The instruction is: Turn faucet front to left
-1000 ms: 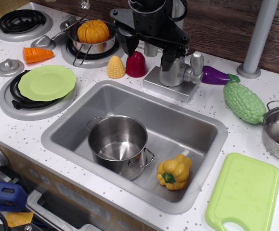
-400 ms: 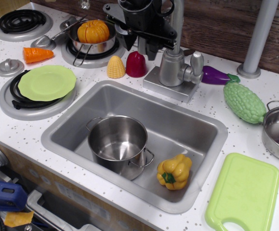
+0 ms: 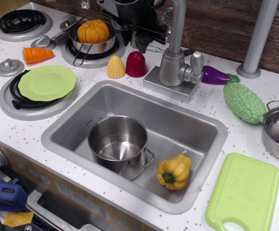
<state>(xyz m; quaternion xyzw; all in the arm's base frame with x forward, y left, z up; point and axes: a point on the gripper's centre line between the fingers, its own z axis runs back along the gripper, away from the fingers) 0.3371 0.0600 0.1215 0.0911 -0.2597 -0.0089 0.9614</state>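
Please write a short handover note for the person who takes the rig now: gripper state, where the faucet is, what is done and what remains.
Gripper: raised at the top edge behind the sink, left of the faucet, holding nothing; partly closed.
Faucet: upright on its square base plate behind the sink, lever on its right side. The spout rises out of the frame, so its direction is not visible.
Done: cannot confirm the turn.
Left: check the spout direction.

Upright silver-grey faucet behind the sink, spout seemingly curving left.
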